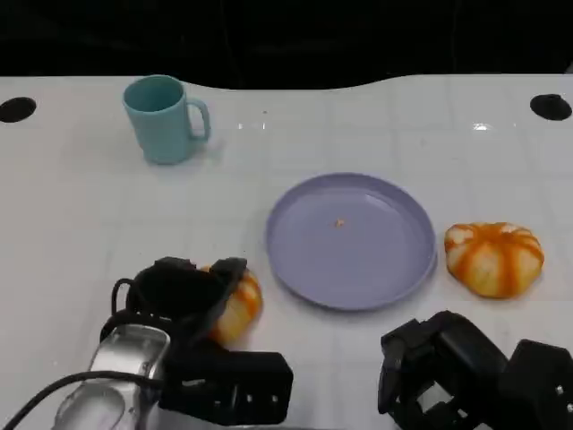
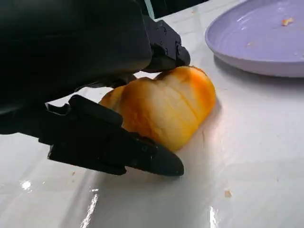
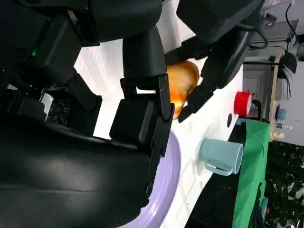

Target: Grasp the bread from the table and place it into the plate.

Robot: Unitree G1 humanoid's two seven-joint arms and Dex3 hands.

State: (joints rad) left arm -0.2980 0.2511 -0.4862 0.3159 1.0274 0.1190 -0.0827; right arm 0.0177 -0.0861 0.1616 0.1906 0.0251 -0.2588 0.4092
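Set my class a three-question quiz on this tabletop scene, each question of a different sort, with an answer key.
1. True or false: the plate already holds a bread.
2. Multiple choice: the left hand is at: A) the mug; B) the bread left of the plate; C) the bread right of the plate.
3. Fill in: the mug stands at the table's far ____ side in the head view.

Key: 1 false, only a crumb lies in it; 2 B, its fingers are around that bread; 3 left.

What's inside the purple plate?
Just a tiny crumb near the middle of the plate. No bread is in it yet. Nothing covers it, so all of the inside shows.
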